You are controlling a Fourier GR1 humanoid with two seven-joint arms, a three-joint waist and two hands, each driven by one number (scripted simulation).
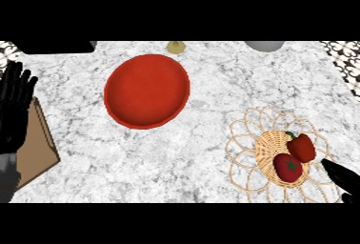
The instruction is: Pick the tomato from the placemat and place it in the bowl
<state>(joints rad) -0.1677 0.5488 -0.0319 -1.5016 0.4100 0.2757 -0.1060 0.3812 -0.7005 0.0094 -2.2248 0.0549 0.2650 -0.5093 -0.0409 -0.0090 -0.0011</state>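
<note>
Tomato [287,167] sits on the wicker placemat [277,155]; right hand [342,177] beside it, fingers straight, holding nothing. Left hand [15,102] rests open. Red bowl [147,90] well apart.

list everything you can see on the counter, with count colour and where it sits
bowl: one, red, upper middle of the counter, nothing in it
placemat: one, tan woven with looped edge, lower right
tomato: one, red with green stem, on the placemat's centre
pepper: one, red, on the placemat touching the tomato's upper right
board: one, brown, left edge, partly under the left arm
dark object: one, black, top left corner, cut off
small round object: one, beige, top edge
grey object: one, top edge right, cut off
counter: one, white-grey marble
left hand: one, black, open, resting at left edge
right hand: one, black, lower right by the placemat, mostly cut off
</note>
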